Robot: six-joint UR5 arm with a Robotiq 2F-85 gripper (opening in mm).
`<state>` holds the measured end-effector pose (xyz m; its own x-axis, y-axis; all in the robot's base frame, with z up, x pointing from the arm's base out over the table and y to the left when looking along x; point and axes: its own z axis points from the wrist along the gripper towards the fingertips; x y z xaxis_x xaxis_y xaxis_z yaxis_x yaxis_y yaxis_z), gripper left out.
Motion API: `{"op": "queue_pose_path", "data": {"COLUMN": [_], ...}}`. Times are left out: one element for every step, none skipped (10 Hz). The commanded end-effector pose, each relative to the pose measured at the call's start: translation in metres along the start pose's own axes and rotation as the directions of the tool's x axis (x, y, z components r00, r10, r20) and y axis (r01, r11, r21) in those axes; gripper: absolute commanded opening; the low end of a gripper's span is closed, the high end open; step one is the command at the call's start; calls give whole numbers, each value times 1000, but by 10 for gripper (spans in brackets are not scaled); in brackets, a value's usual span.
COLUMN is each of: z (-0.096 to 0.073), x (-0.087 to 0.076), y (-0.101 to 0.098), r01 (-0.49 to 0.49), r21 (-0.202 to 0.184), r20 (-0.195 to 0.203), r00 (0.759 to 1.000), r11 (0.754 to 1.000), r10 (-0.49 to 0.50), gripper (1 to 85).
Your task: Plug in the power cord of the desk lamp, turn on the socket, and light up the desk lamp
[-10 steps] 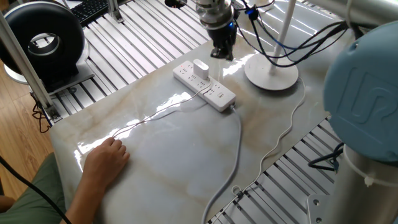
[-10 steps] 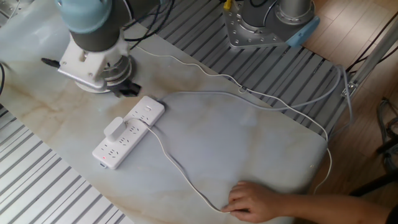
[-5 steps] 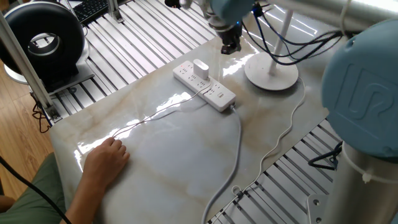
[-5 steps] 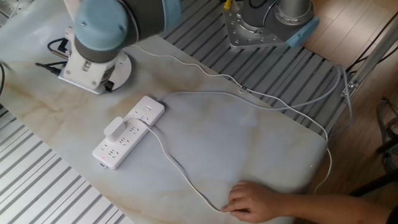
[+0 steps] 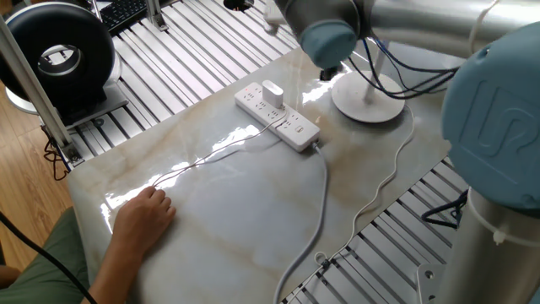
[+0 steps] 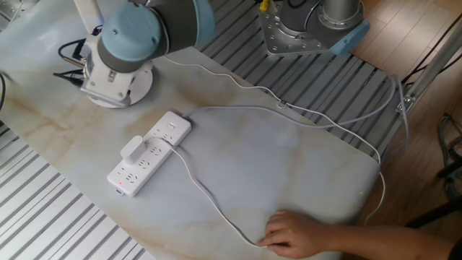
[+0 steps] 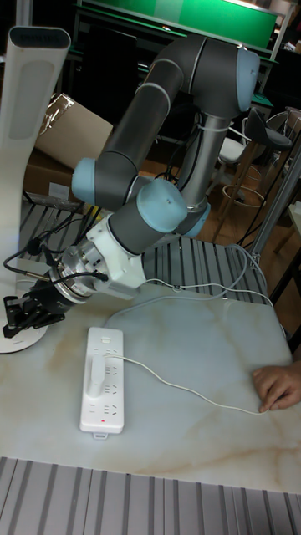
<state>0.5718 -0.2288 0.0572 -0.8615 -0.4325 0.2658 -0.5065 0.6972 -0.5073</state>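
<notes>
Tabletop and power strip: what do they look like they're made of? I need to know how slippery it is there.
The tabletop looks like polished marble or a marble-look laminate: beige veining and bright mirror-like glare, so probably slick. The power strip looks like moulded white plastic with a smooth, slightly glossy shell. The grooved surround looks like bare aluminium extrusion.

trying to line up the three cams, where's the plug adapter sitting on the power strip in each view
One fixed view: plug adapter upper centre, near the far-left end of the power strip.
The other fixed view: left of centre.
Tall fixed view: lower left, mid-strip.
Shared landmark: the person's hand holding the thin cord.
</notes>
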Motion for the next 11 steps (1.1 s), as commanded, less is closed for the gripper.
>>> {"op": "queue_pose_path", "data": {"z": [14,16,14,14,14,12,8,5,0,2,5], "x": [15,15,6,9,16,32,53,66,78,80,67], "y": [5,7,17,21,24,32,43,48,54,41,41], "r01": [27,26,18,14,14,14,-11,-44,-79,-62,-72], "r21": [1,-3,-42,-60,-72,-102,-145,-156,-170,-125,-121], "r20": [-25,-23,10,-2,-27,-89,-169,-224,-278,-279,-243], "r00": [999,999,1000,1000,1000,996,985,975,960,960,969], "r11": [1000,1000,999,998,997,995,989,987,982,990,990], "r10": [-27,-26,-17,-15,-16,-24,-14,8,29,25,41], "gripper": [10,10,10,10,10,10,10,10,10,10,10]}}
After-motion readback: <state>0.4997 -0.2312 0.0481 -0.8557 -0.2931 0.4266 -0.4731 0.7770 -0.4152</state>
